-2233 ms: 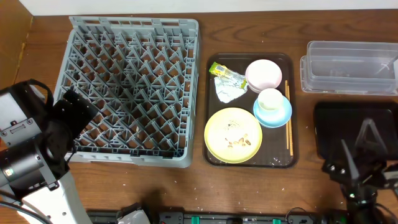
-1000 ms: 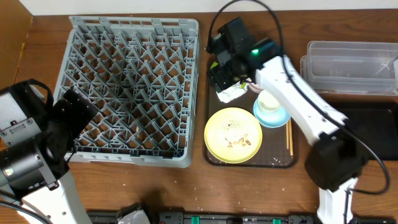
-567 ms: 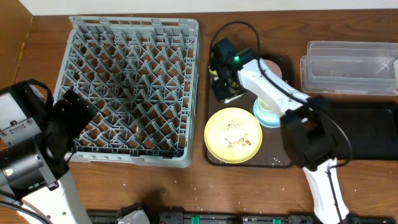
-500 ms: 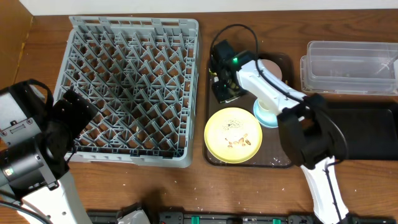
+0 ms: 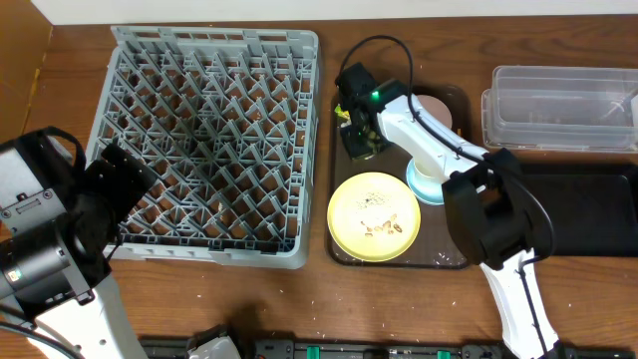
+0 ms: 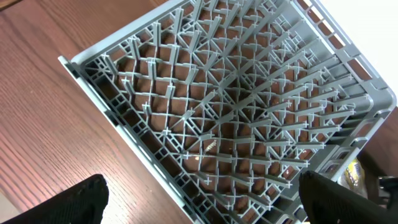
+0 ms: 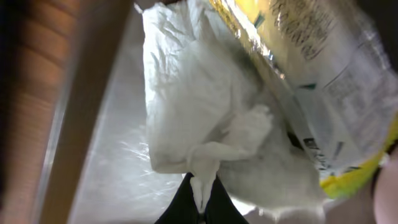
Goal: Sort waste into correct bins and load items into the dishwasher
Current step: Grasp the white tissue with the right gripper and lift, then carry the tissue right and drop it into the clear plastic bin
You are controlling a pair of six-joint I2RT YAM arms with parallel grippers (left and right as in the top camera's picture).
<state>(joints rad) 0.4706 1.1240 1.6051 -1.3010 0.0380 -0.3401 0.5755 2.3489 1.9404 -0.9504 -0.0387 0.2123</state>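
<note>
My right gripper (image 7: pixel 199 190) is shut on a fold of the crumpled white tissue, which lies on the dark tray floor (image 7: pixel 106 155). The green-yellow snack wrapper (image 7: pixel 323 81) lies against it, partly over it. From overhead the right gripper (image 5: pixel 359 135) sits at the tray's far left corner and covers most of the waste. The yellow plate (image 5: pixel 374 216) holds whitish scraps. The pink bowl (image 5: pixel 441 105) and light blue bowl (image 5: pixel 424 186) are partly hidden by the arm. My left gripper (image 6: pixel 202 202) is open over the near edge of the grey dish rack (image 6: pixel 249 106).
The dark brown tray (image 5: pixel 344 249) stands right of the rack (image 5: pixel 209 140). The clear tub (image 5: pixel 558 105) sits at the far right, with the black bin (image 5: pixel 588 209) in front of it. The right arm stretches across the tray.
The right gripper has come down onto the white tissue at the tray's far left corner and closed on a fold of it. The left arm has not moved.
</note>
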